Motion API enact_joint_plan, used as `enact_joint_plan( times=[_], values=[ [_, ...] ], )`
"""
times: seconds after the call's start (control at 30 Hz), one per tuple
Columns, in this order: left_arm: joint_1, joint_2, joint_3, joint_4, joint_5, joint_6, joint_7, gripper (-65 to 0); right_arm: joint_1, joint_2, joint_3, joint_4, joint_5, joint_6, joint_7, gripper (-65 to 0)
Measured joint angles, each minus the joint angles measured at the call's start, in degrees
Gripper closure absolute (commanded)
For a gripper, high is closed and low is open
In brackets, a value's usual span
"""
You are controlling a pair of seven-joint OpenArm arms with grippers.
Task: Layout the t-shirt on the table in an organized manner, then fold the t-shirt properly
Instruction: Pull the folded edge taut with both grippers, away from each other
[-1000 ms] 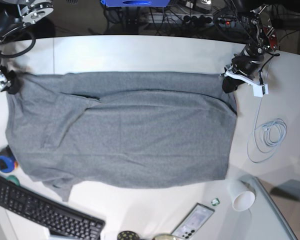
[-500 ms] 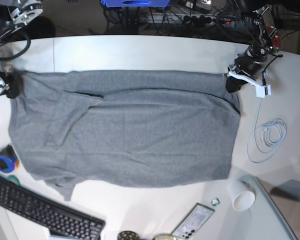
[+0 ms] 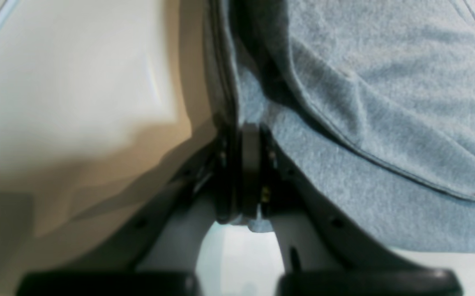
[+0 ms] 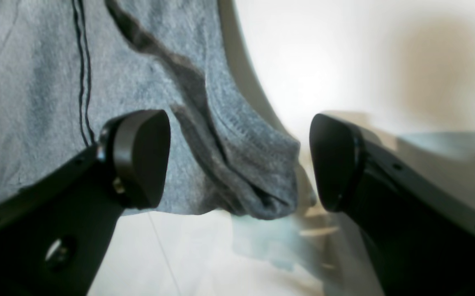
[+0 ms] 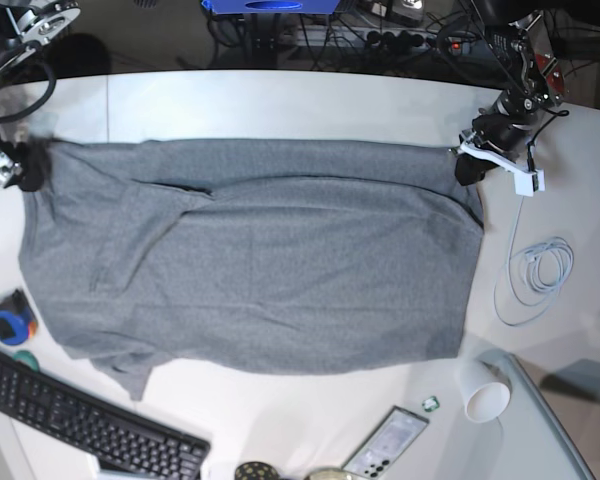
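We are looking at the t-shirt (image 5: 250,255) lying spread across the table (image 5: 280,100), its long upper edge now running nearly straight between our two arms. Compared with a second ago the cloth is sitting a little farther toward the far side of the table and is drawn tauter along that top edge; the left gripper (image 5: 467,165) is holding its corner nearly in place. In the left wrist view the left gripper's fingers (image 3: 250,172) are pressed together, clamped on a fold of the t-shirt's hem. In the right wrist view the right gripper (image 4: 237,160) is standing with its fingers (image 4: 139,156) wide apart, the bunched corner of the shirt hanging between them, not pinched. A sleeve is still folded in on the shirt body near that end, and the lower corner near the keyboard (image 5: 80,425) is crumpled. We are judging that the layout step is not yet finished: the stretch is helping, but the free corner and tucked sleeve are still needing attention before folding.
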Motion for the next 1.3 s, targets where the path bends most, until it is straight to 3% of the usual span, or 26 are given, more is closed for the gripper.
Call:
enact_joint_plan(
  times=[0.17,0.73,0.83,1.0,1.3],
  values=[
    [-0.3,0.0,0.0,0.0,0.2,0.0,0.1,0.0,-2.1,0.9,-5.7,0.5,0.9,0.1,1.1,-50.3],
    [-0.3,0.0,0.0,0.0,0.2,0.0,0.2,0.0,-3.6,0.9,-8.4,1.2,2.2,0.2,1.9,-50.1],
    [-0.3,0.0,0.0,0.0,0.2,0.0,0.2,0.0,-3.8,0.4,-9.7,4.2,0.2,0.2,-1.2,-50.1],
    [-0.3,0.0,0.0,0.0,0.2,0.0,0.2,0.0,-5.6,-3.1,-9.8,10.1,-1.1,0.2,-2.6,-50.1],
    [-0.2,0.0,0.0,0.0,0.2,0.0,0.2,0.0,-5.1,-3.1,-9.7,10.2,-1.7,0.2,-3.5,-50.1]
  ],
)
